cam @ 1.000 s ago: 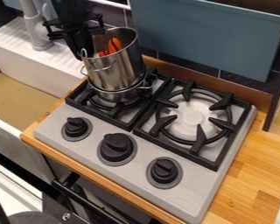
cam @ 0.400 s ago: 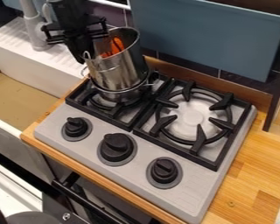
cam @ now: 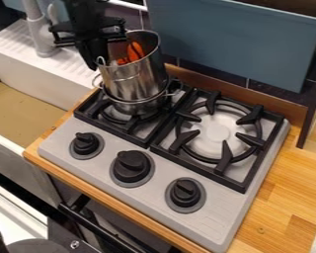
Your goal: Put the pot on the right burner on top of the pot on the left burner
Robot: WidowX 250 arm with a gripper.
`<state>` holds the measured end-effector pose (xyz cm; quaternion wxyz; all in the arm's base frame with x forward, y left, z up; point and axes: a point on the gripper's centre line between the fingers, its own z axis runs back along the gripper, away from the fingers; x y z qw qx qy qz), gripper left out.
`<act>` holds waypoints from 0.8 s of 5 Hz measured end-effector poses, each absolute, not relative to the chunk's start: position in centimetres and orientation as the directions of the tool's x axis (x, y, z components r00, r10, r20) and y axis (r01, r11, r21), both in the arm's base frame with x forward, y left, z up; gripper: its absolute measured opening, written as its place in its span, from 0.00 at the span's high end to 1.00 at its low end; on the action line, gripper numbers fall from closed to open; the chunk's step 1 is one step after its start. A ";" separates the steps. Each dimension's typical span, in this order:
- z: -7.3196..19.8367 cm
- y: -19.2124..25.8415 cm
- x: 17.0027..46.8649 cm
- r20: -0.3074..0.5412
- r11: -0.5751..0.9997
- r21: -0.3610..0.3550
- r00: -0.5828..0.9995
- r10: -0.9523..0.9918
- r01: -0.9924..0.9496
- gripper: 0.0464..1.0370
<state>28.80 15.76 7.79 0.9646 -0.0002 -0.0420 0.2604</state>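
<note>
Gripper (cam: 97, 63): pinches rim of upper pot (cam: 129, 81).
Upper pot: slightly tilted, atop lower pot (cam: 136, 106); orange item (cam: 132, 52) inside.
Lower pot: on left burner (cam: 130, 126).
Right burner (cam: 218, 132): empty.
Stack, 2 pots: levelling, release apparently remain.

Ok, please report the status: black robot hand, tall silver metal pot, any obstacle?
Black robot hand at rim of tall silver metal pot. It's over low silver metal pot, left burner. Orange item inside tall pot; no obstacle seen.
</note>
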 end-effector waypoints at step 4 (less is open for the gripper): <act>9.3 15.6 29.0 0.053 0.896 -0.017 0.895 0.444 -0.443 0.31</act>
